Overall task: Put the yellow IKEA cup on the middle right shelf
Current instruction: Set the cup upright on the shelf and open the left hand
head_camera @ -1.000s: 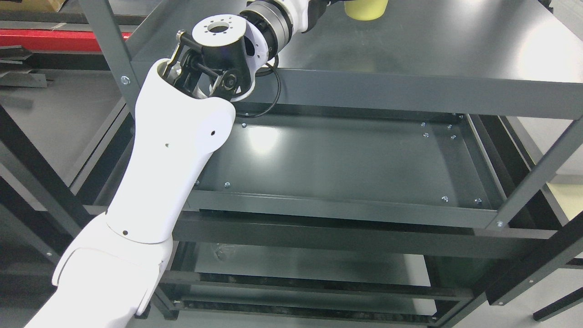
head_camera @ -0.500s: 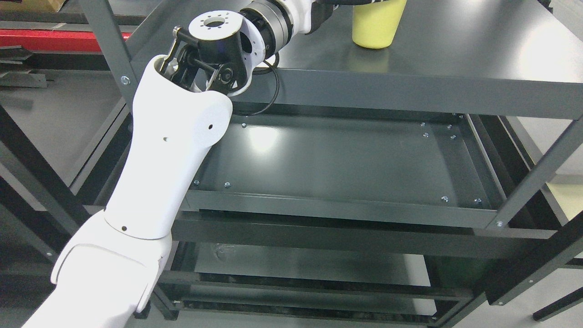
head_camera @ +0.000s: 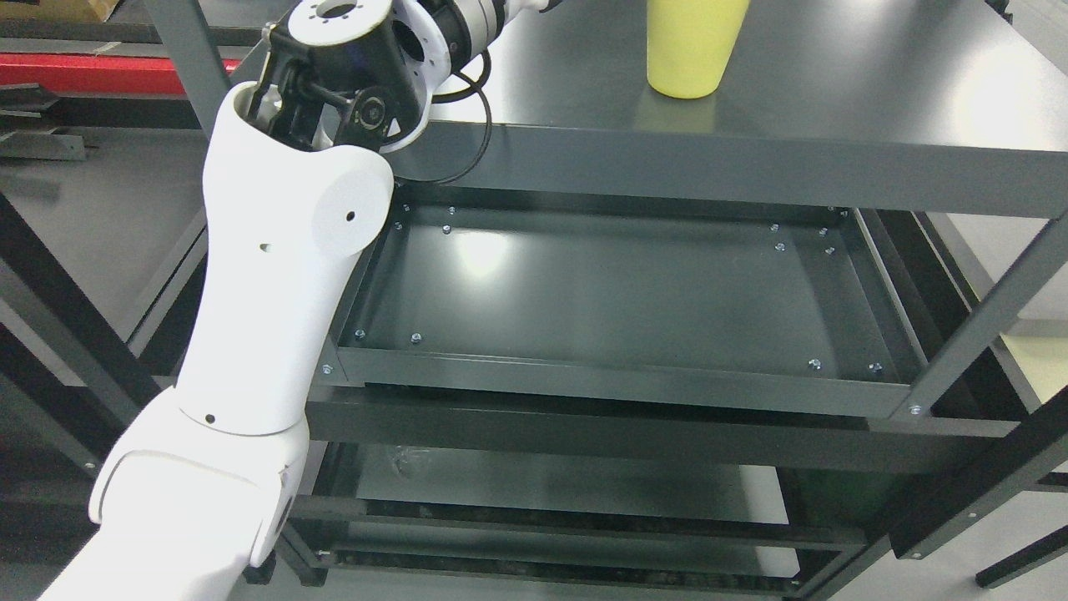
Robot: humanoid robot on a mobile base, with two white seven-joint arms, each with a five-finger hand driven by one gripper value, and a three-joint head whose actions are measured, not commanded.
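Observation:
The yellow cup (head_camera: pixel 688 50) stands upright on the dark grey shelf (head_camera: pixel 834 92) at the top of the head view, right of the middle. Its rim is cut off by the picture's top edge. My left arm (head_camera: pixel 284 250) rises from the lower left, and its wrist joint (head_camera: pixel 367 83) is at the shelf's front left corner. The forearm runs out of the top edge left of the cup, so the hand is out of view. No fingers show on the visible part of the cup. The right arm is not in view.
Below the cup's shelf lies a recessed shelf tray (head_camera: pixel 617 292) with raised rims and bolts. Slanted rack posts stand at the right (head_camera: pixel 984 325) and upper left (head_camera: pixel 188 58). A lower shelf (head_camera: pixel 542 484) shows beneath. A black cable loop (head_camera: pixel 476 133) hangs at the wrist.
The cup came down and nearer onto the shelf and now stands still. The dark fingers seen at its top half a second ago no longer show. My left arm has swung left.

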